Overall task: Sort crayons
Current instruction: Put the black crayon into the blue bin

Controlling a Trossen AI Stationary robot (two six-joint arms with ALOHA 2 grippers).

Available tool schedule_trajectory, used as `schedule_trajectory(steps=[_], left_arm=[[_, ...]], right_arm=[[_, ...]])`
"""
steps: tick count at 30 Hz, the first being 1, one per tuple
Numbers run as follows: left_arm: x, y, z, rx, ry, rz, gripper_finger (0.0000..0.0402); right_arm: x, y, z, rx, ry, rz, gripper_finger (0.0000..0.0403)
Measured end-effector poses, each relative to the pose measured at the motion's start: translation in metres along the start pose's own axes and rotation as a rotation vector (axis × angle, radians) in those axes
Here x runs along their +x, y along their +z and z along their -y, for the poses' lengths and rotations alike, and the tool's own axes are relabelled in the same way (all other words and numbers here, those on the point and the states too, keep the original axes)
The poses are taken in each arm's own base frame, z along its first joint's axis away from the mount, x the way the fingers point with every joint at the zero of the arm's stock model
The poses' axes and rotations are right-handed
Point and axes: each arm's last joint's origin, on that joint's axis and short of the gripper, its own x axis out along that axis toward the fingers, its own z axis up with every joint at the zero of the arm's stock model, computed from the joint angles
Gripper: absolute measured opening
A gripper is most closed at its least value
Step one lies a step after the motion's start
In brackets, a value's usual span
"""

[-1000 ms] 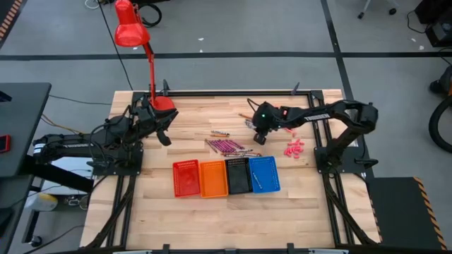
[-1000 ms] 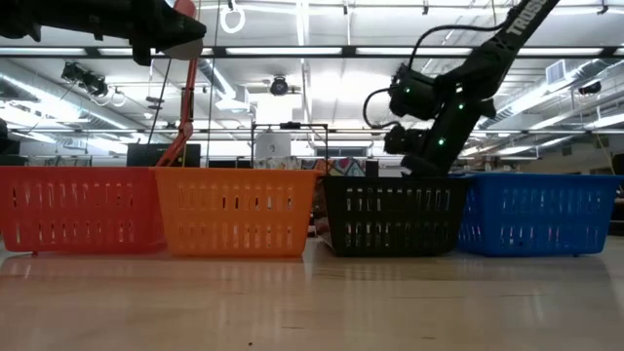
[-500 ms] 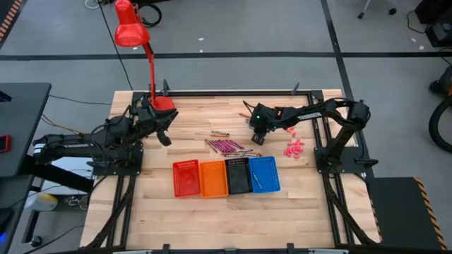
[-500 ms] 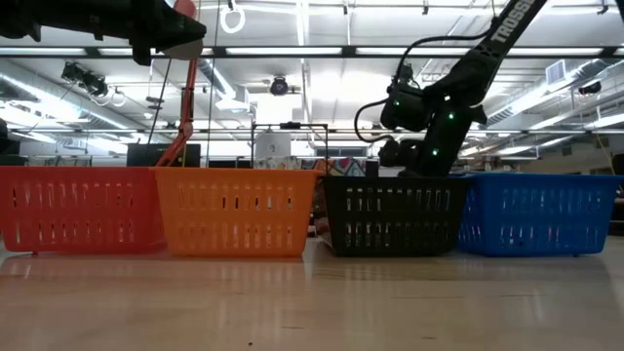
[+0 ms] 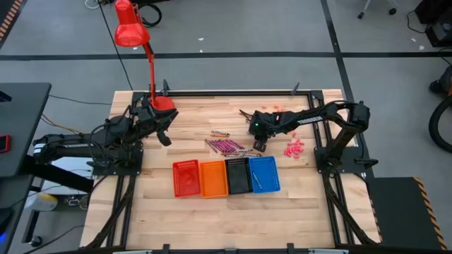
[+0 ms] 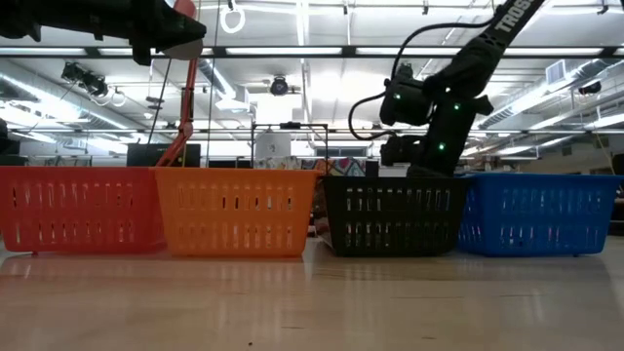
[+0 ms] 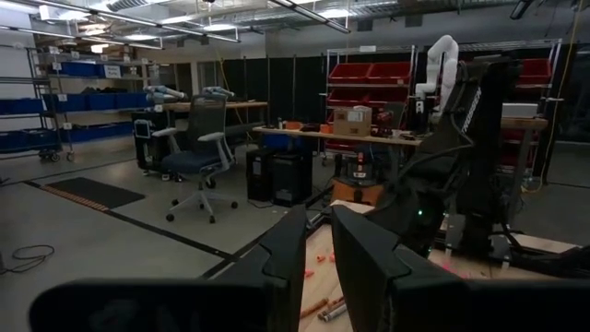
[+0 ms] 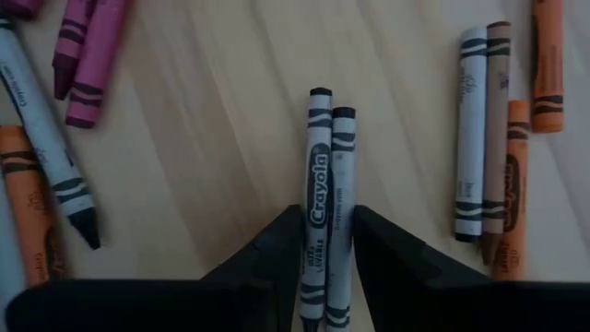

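Note:
Many crayons (image 5: 226,146) lie loose on the wooden table beyond a row of small baskets. In the right wrist view they show as magenta (image 8: 92,55), orange (image 8: 546,55) and grey sticks. My right gripper (image 5: 258,143) reaches down at the pile's right end and is part open around two grey crayons (image 8: 329,166) that lie side by side. In the low view the black basket (image 6: 393,214) hides its fingers. My left gripper (image 5: 164,135) waits raised at the table's left. Its fingers (image 7: 286,249) stand a narrow gap apart with nothing between them. My right gripper (image 8: 327,221) has the two grey crayons side by side between its two fingers, one finger on each outer side (image 8: 306,231). The fingers come slanting down from above and straddle the crayons' near part. The free ends (image 8: 332,106) point away, flat against the table.
Red (image 5: 186,178), orange (image 5: 212,178), black (image 5: 238,175) and blue (image 5: 264,173) baskets stand in a row nearer the front edge. A thin stick lies in the blue one. Small pink pieces (image 5: 294,148) lie at the right. A red desk lamp (image 5: 131,32) stands at the back left.
My right gripper has moved a little toward the table's near edge and down to the right end of the crayon pile, tipping more steeply downward. The left arm has kept still.

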Motion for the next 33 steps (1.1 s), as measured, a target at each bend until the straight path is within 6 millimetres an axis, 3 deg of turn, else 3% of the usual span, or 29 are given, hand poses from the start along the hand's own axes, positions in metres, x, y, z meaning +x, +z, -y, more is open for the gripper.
schedule_trajectory(steps=[13,26,33], left_arm=[[0.0,0.0,0.0,0.0,0.0,0.0,0.0068],[0.0,0.0,0.0,0.0,0.0,0.0,0.0068],[0.0,0.0,0.0,0.0,0.0,0.0,0.0068]], right_arm=[[-0.01,0.018,0.0,0.011,-0.003,-0.005,0.0107],[-0.01,0.016,-0.004,-0.008,-0.033,-0.017,0.0108],[-0.001,0.004,0.008,0.028,-0.019,-0.041,0.0102]])
